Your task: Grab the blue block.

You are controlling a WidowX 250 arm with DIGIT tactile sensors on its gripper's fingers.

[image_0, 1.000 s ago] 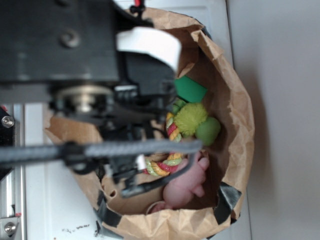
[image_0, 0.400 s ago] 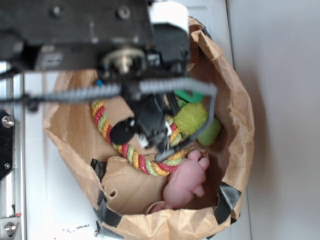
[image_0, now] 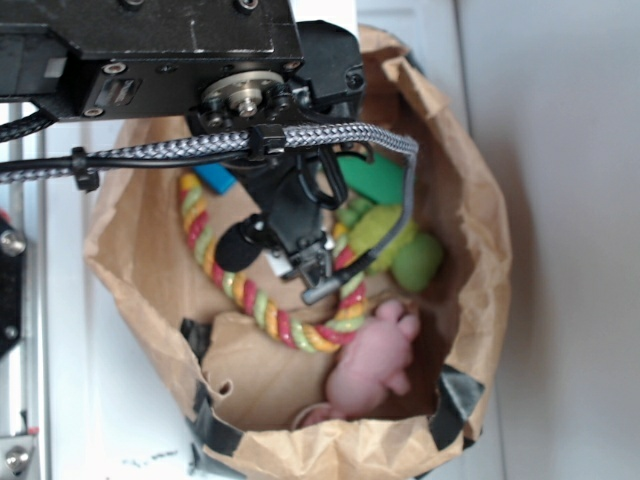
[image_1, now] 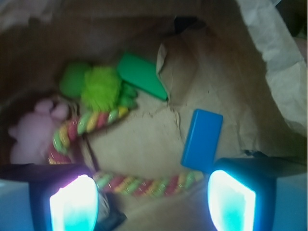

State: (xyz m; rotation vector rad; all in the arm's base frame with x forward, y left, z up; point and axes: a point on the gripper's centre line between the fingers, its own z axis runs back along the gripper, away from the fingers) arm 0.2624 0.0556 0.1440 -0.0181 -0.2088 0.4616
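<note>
A: Setting? White tabletop (image_0: 70, 400) w/ a pale wall on the right, and a crumpled brown paper bag (image_0: 470, 250) standing open on it, black tape at its lower rim.

B: And the black robot gripper (image_1: 151, 204)?

A: In the wrist view its two fingers (image_1: 72, 204) sit at the bottom corners, wide apart, pads lit cyan, nothing btwn them. Holding nothing. In the exterior view the arm hangs over the bag's upper left, a braided grey cable (image_0: 250, 145) running across it.

B: Where's the flat bright-blue rectangular block (image_1: 202, 139)?

A: On the bag floor, lying flat. Wrist view: just above the right finger, a bit inside it, not touched. Exterior view: only a sliver shows (image_0: 213, 178), by the arm, near the top of the rope ring.

B: Other stuff in there?

A: Multicolour braided rope ring (image_0: 290, 325); part of it runs just below the blue block in the wrist view. Flat green rectangular block (image_1: 142, 76) up and left of the blue one, apart from it. Fuzzy lime-green ball (image_1: 101, 89) beside the green block, touching the rope. Pink plush animal toy (image_0: 375, 365) at the ring's lower right.
</note>
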